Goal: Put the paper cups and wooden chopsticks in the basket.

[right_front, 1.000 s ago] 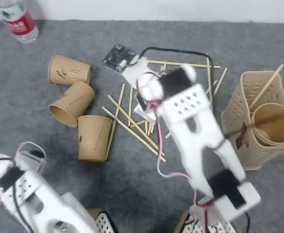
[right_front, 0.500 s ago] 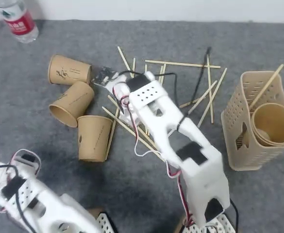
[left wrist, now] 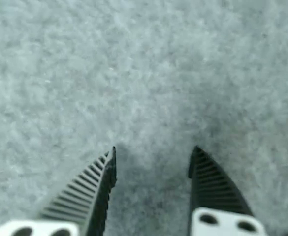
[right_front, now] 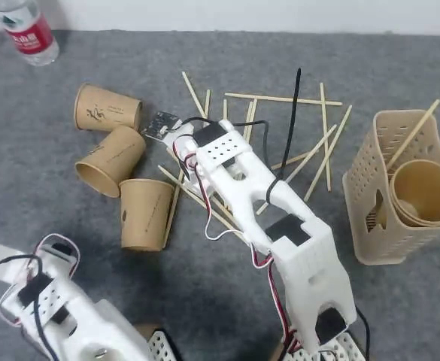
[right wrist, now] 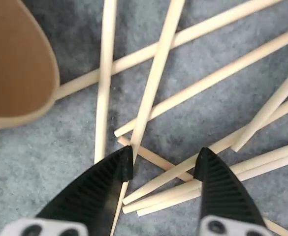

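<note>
Three paper cups lie tipped near your counter's left edge, chopsticks scattered mid-counter. Your right tool spreads wide over those sticks; your left tool gapes above bare counter. The basket at the right edge holds a fourth cup.

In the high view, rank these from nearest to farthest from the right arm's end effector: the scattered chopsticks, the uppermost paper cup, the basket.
1. Scattered chopsticks, directly under the right end effector.
2. Uppermost paper cup, lying at the back left.
3. Basket, at the right edge.
</note>
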